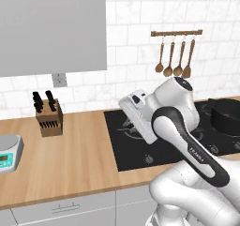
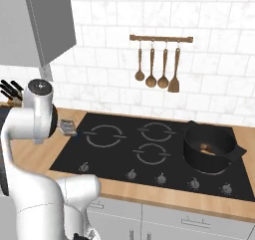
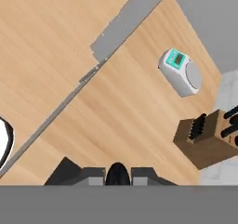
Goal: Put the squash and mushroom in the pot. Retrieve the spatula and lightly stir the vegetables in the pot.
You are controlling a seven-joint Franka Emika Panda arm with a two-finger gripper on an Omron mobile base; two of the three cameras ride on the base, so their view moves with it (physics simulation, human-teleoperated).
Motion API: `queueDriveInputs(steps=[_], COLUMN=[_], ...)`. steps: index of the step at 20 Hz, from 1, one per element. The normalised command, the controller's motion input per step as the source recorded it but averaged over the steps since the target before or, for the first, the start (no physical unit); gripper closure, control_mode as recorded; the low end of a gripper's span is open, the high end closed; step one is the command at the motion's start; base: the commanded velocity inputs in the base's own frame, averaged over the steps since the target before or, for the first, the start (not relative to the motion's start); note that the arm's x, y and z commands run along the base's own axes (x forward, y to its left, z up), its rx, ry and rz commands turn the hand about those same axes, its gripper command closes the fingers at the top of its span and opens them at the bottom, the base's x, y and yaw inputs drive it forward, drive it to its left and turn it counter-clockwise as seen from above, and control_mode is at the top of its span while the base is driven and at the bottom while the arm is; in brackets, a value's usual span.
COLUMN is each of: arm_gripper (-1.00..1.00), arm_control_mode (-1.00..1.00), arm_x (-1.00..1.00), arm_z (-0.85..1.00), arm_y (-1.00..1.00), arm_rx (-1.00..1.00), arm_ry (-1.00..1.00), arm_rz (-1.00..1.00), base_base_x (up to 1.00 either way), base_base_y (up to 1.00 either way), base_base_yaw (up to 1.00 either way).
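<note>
Meanwhile, the pincer (image 3: 117,174) hangs clenched on a black handle over the wooden table (image 1: 70,159), at the left edge of the cooktop (image 2: 149,149), looking down at bare wood with the kitchen scale (image 3: 181,72) and knife block (image 3: 204,141) beyond. The pot (image 2: 211,147) sits well apart on the hob's far right burner, something pale and brownish inside, too small to name. Silver-headed spatula, squash and mushroom cannot be made out with certainty; the wall rail carries wooden utensils (image 2: 157,67) alone. Any coming reach toward the pot would likely run rightward across the whole cooktop, away from where the hand now points.
</note>
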Motion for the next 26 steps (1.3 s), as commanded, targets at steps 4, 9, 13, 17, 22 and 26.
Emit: queueDriveInputs(steps=[4, 9, 13, 17, 22, 26], arm_gripper=[1.00, 1.00, 1.00, 1.00, 1.00, 1.00], arm_control_mode=[-1.00, -1.00, -1.00, -1.00, 1.00, 1.00], arm_x=[0.06, 0.36, 0.59, 0.29, -0.03, 0.00], arm_z=[0.06, 0.02, 0.18, 0.33, 0.28, 0.00], arm_y=[-0.64, -0.37, -0.28, -0.37, -0.17, 0.00], arm_rx=[0.42, 0.28, 0.14, 0.17, 0.07, 0.00], arm_ry=[0.27, 0.17, 0.09, 0.13, 0.03, 0.00], arm_rz=[-0.51, -0.50, -0.38, -0.24, -0.09, 0.00], base_base_x=[0.00, 0.00, 0.00, 0.00, -0.10, -0.21], base_base_y=[0.00, 0.00, 0.00, 0.00, -0.19, -0.81], base_base_yaw=[0.00, 0.00, 0.00, 0.00, -0.05, -0.10])
